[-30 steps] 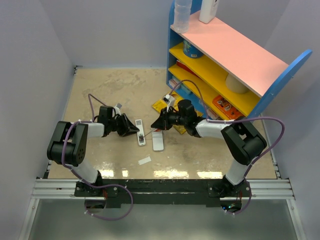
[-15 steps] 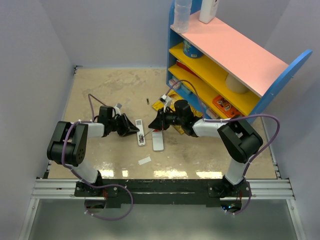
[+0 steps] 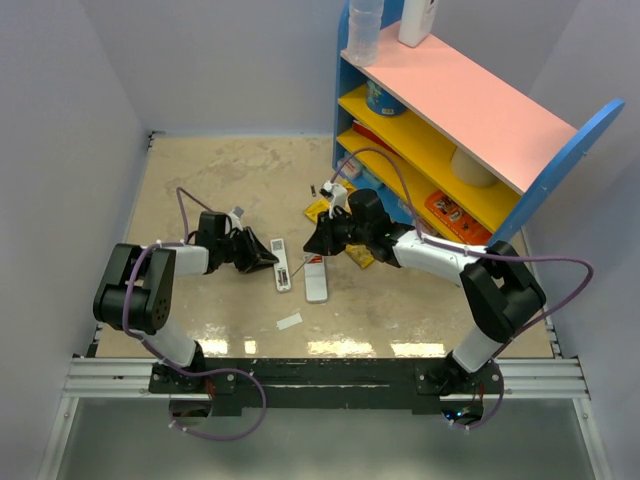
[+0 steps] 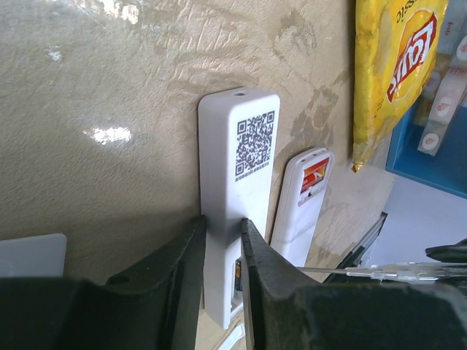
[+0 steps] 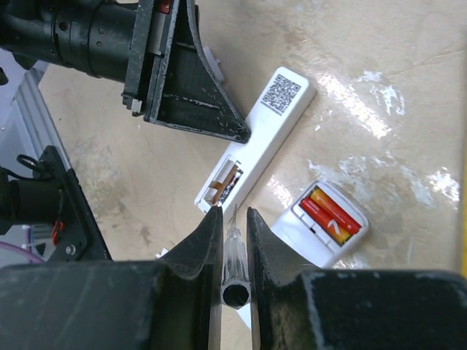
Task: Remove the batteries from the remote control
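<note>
Evidently prying comes next: the right gripper [image 5: 233,213], clamped on a thin clear stick [image 5: 234,248], hangs beside the remote control [image 5: 306,244] at lower right of its wrist view, batteries [image 5: 330,213] seated, but the tip must dip under one in the white bar; the left gripper [image 4: 222,226] pinches the white bar [image 4: 237,175].

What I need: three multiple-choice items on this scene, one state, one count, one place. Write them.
1. The left pincer is: A wide open; B shut on the white bar; C shut on nothing.
2. Red batteries lying side by side number: A one; B two; C four.
3. They lie: A in the remote control's open compartment; B in the left pincer; C atop the white bar.
Key: 1 B, it clamps the bar's sides; 2 B, two red cylinders show; 3 A, both sit in the uncovered bay.
</note>
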`<state>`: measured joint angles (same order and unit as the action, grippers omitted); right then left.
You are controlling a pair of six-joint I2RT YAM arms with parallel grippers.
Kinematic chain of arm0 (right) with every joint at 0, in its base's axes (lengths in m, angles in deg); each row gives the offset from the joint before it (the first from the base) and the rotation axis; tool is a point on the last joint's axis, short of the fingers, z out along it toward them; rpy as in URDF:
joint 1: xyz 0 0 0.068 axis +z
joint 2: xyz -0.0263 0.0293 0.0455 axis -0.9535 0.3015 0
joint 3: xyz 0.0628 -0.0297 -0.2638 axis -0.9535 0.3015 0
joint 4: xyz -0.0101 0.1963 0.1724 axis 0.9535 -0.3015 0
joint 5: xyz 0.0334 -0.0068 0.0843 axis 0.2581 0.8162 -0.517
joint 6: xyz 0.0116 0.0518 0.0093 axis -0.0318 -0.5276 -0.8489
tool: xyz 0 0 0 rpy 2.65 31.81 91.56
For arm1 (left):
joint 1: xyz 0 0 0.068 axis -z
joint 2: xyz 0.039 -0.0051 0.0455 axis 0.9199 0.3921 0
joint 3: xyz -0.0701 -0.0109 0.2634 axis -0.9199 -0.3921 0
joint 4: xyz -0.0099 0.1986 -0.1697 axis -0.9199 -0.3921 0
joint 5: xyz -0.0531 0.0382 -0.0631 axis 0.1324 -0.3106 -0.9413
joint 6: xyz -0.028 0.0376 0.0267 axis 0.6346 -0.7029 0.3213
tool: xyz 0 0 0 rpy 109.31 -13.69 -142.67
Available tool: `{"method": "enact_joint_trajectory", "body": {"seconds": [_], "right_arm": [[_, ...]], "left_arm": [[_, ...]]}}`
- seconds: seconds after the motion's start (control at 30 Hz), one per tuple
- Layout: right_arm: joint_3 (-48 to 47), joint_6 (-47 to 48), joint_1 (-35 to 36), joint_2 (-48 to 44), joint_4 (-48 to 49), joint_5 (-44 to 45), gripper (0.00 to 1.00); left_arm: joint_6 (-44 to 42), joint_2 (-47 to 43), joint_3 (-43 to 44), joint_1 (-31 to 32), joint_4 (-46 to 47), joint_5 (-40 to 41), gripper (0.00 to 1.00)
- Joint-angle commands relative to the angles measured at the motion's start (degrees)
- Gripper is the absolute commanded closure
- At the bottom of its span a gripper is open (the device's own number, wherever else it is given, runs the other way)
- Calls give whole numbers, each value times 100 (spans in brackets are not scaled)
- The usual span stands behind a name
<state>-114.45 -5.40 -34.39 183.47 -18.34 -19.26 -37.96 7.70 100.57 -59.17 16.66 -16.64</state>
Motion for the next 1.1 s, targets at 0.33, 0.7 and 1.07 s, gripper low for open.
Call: {"method": "enact_joint_trajectory", "body": {"seconds": [0.33,0.7,1.07], "right_arm": [[-867,666,104,-480,-1390,1056,100],[-1333,728,640,-269,-1707,1680,100],[-1430,754,1001,-76,-1768,2147,100]], "left_arm": [[-503,-733,240,86,-1216,760,63],[-371,-760,-24,95,-882,453,59],[-354,-549,-112,139,-549,400,63]]}}
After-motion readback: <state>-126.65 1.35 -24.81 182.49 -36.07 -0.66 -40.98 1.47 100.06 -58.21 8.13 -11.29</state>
